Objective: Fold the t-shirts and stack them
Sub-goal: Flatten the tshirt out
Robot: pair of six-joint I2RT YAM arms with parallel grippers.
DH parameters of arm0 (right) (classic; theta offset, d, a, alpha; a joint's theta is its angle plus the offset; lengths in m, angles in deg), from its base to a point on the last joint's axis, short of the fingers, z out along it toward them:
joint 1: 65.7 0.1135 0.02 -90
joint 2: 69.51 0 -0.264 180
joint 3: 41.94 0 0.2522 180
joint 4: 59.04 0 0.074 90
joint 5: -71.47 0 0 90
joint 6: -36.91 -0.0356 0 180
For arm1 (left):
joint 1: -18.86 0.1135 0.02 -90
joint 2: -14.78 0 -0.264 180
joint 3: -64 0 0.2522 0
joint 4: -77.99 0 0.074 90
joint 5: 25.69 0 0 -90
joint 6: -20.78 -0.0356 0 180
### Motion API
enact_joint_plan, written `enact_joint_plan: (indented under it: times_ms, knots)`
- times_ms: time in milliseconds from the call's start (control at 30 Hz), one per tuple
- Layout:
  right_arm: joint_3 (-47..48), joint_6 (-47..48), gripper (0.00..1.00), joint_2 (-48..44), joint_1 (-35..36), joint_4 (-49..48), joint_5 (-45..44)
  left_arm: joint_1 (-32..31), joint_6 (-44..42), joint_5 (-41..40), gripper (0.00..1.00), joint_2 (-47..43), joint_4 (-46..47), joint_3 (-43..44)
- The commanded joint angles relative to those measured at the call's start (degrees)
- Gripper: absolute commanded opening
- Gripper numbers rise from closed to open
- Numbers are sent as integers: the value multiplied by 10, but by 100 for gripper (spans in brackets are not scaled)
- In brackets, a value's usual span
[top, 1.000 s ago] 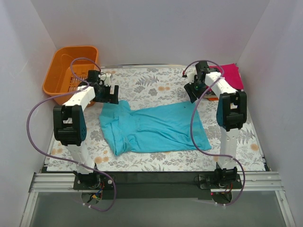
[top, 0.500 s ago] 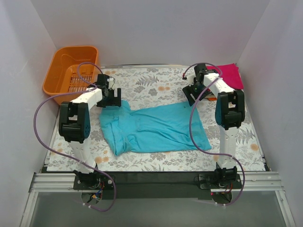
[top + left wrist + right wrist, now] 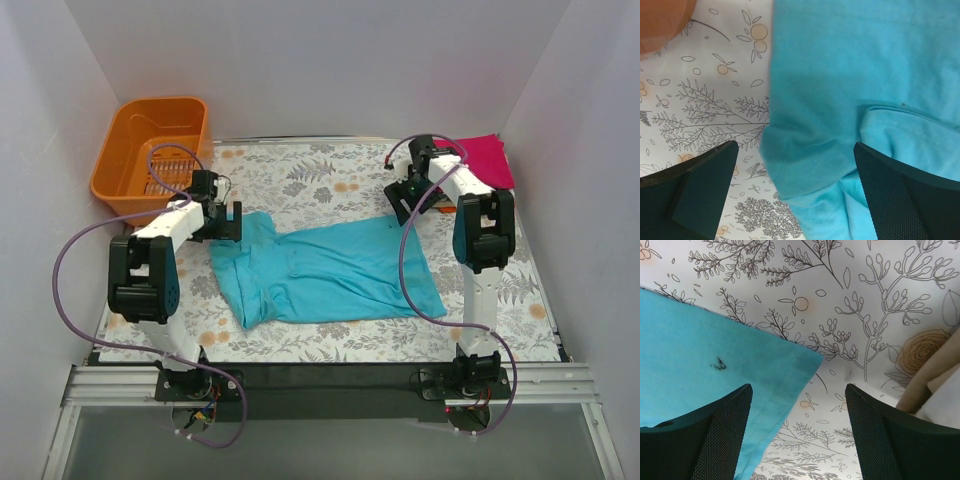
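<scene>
Teal t-shirt (image 3: pixel 325 272) lay spread across the middle of the flowered table (image 3: pixel 330 180), rumpled at its left end. The left gripper (image 3: pixel 228 221) hovered over its far left corner, jaws wide and empty. The right gripper (image 3: pixel 403 199) hung above the far right corner, likewise parted, holding nothing. A magenta t-shirt (image 3: pixel 487 160) sat far right.

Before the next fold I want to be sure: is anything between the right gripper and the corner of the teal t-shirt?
Nothing visible is. In the right wrist view the right gripper is open, and the corner of the teal t-shirt lies uncovered in the gap between its fingers, on the floral table cover.
</scene>
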Motion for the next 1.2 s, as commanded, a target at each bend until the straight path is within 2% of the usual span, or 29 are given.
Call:
enact_joint_plan:
  times_ms: [0, 167, 200, 267, 300, 400, 433, 500, 567, 800, 900, 1067, 1167]
  knots:
    - [16, -6, 68, 13, 0, 0, 15, 6, -4, -14, 93, 11, 16, -4]
    - [13, -8, 61, 27, -1, 1, 20, 7, 5, -18, 88, 45, 14, 15]
    - [11, -10, 56, 27, -1, 0, 23, 7, 6, -15, 87, 49, 11, 15]
    - [11, -12, 53, 30, 0, -1, 27, 7, 6, -8, 85, 49, 22, 12]
    - [12, -13, 48, 35, -1, -2, 30, 7, 7, -2, 82, 50, 26, 12]
    - [21, -15, 37, 45, 0, -1, 24, 7, 13, 3, 80, 71, 31, 29]
    - [22, -17, 37, 46, -1, -1, 22, 7, 13, -1, 79, 78, 32, 37]
    - [26, -17, 36, 46, -1, -1, 23, 7, 13, 3, 82, 96, 34, 63]
    - [28, -17, 31, 43, -1, -2, 21, 7, 13, 10, 86, 108, 37, 80]
    - [30, -16, 1, 46, 0, -2, 11, 7, 21, 35, 93, 141, 34, 141]
    - [31, -16, 1, 43, -1, -3, 13, 7, 20, 81, 96, 113, 50, 145]
    - [35, -16, 1, 38, -1, -3, 18, 7, 22, 91, 98, 97, 63, 182]
    - [37, -16, 1, 37, -1, -2, 18, 7, 23, 91, 98, 125, 55, 208]
